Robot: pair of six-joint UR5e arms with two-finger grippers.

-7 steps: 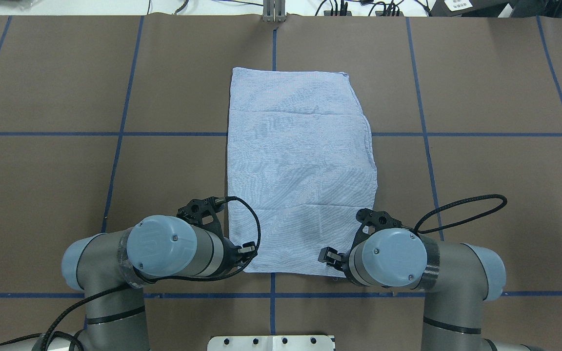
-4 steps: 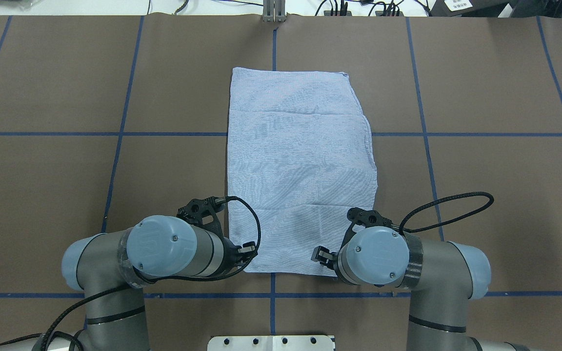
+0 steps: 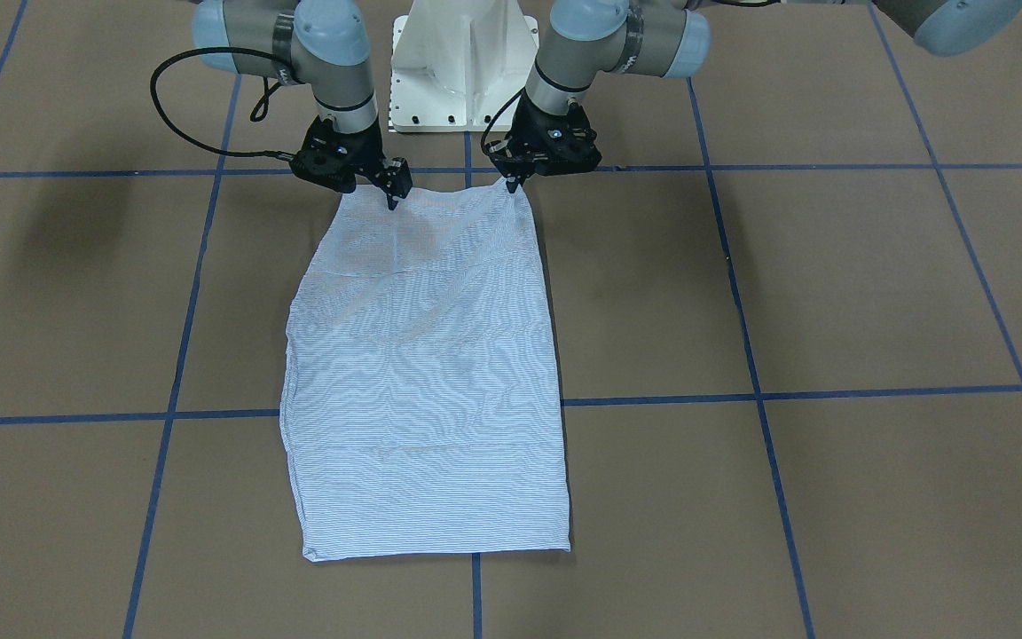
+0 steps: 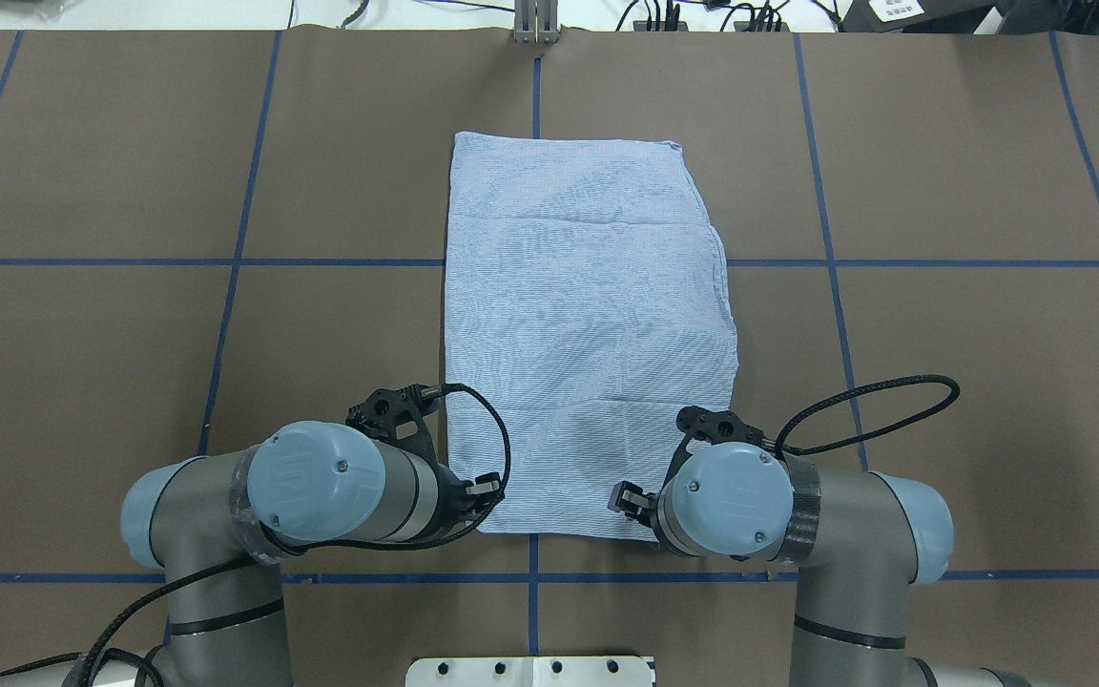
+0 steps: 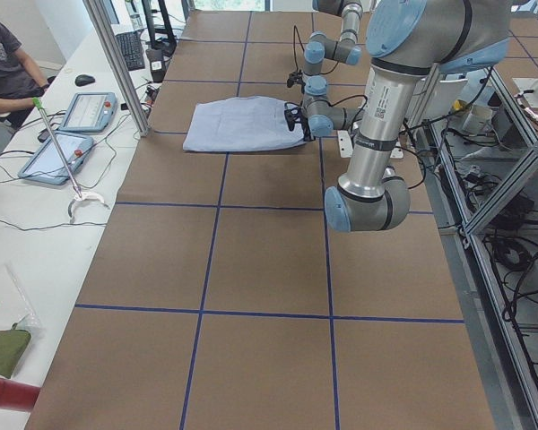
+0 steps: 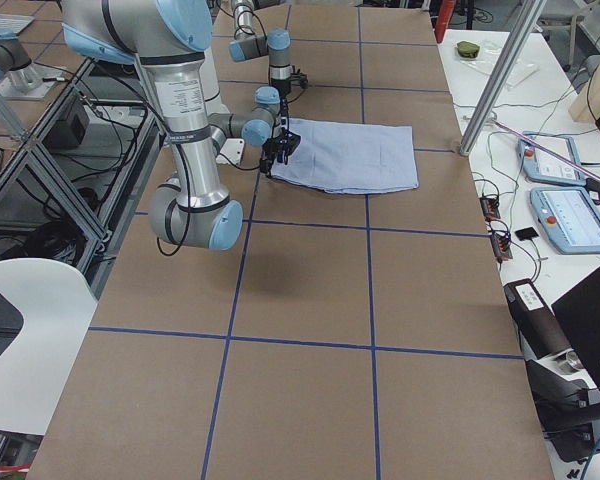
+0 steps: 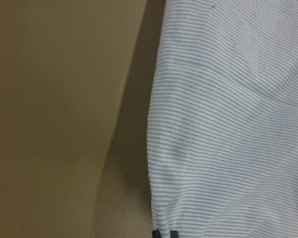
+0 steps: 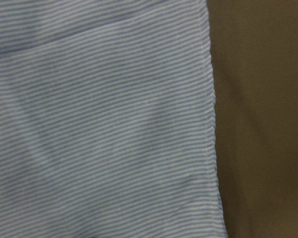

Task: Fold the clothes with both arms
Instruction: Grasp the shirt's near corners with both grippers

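Shirt (image 3: 422,373) folded flat, left tool (image 3: 509,183) pinching its corner, right tool (image 3: 393,199) grip unclear

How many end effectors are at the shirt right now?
2. The left end effector pinches the robot-side left corner of the striped shirt; the right end effector sits on the same edge, near the right corner.
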